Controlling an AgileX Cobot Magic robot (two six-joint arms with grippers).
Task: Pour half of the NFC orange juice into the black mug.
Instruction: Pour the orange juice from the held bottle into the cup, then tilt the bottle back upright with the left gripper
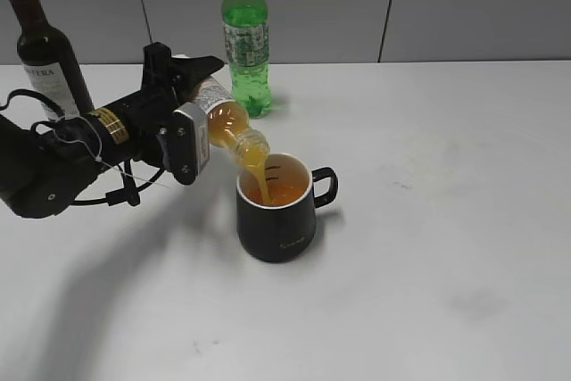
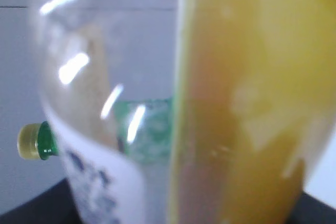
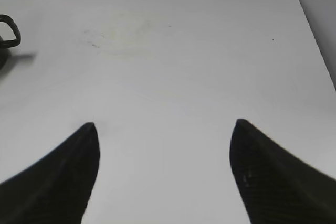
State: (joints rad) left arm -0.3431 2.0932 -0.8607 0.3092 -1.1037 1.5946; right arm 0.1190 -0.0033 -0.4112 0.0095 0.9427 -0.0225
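Observation:
My left gripper [image 1: 198, 111] is shut on the NFC orange juice bottle [image 1: 230, 125] and holds it tipped down to the right. Its open neck is over the black mug [image 1: 277, 211], and a stream of orange juice [image 1: 257, 171] runs into it. The mug stands upright mid-table, cream inside, handle to the right, with juice in it. In the left wrist view the bottle [image 2: 247, 103] fills the frame, juice on the right, clear wall on the left. My right gripper [image 3: 164, 127] is open and empty over bare table; the mug handle [image 3: 9, 31] shows at its far left edge.
A tall green soda bottle [image 1: 246, 37] stands behind the mug near the back wall; its label shows through the juice bottle in the left wrist view [image 2: 37, 141]. A dark wine bottle [image 1: 46, 46] stands at the back left. The white table [image 1: 446, 247] spreads to the right.

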